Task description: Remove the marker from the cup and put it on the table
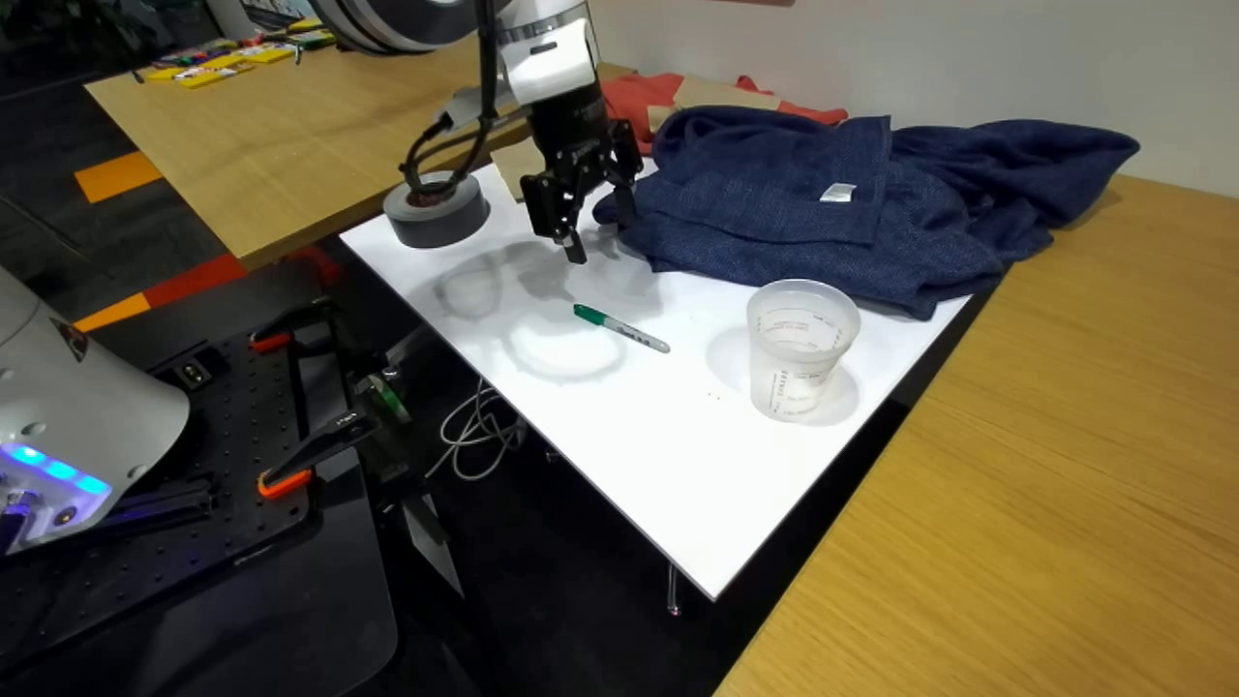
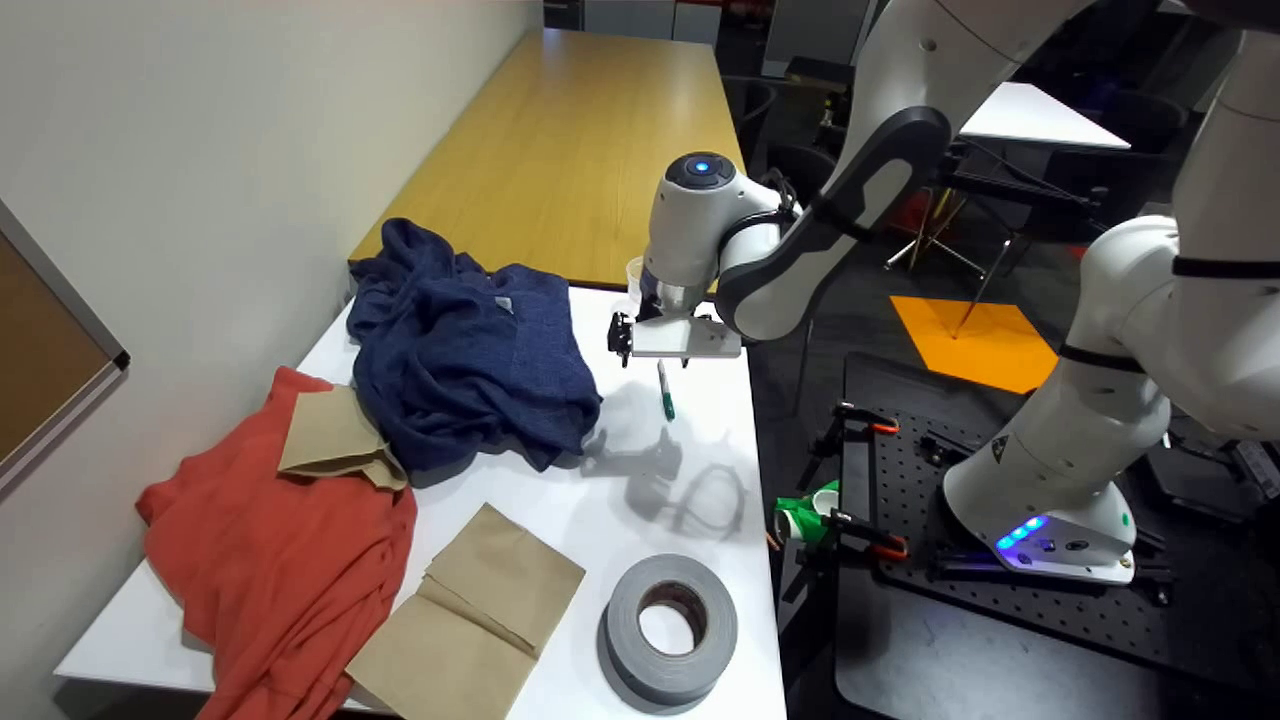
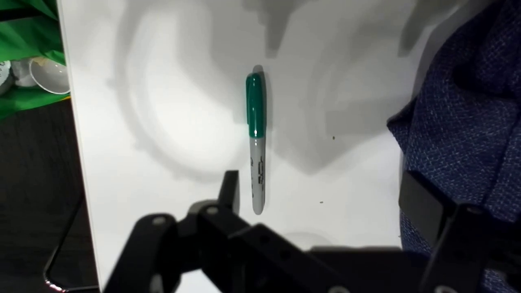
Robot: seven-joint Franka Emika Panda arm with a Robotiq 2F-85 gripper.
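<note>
Gaping wide, empty tool (image 3: 321,187) above table (image 1: 619,455), marker (image 3: 257,145) bearing blurred black lettering, cup (image 1: 801,350) with unreadable print

From well off, on roughly opposite sides of the gripper (image 1: 600,227), both exterior views look obliquely down, sharing the white table (image 1: 678,455) and green-capped marker (image 1: 621,328) below it. The wrist view, closest, faces nearly straight down from the gripper onto that marker.

Office or lab, framed board (image 2: 45,350), wooden tables (image 1: 1065,436), orange-patched floor (image 2: 985,352), robot arm (image 2: 900,75)
</note>
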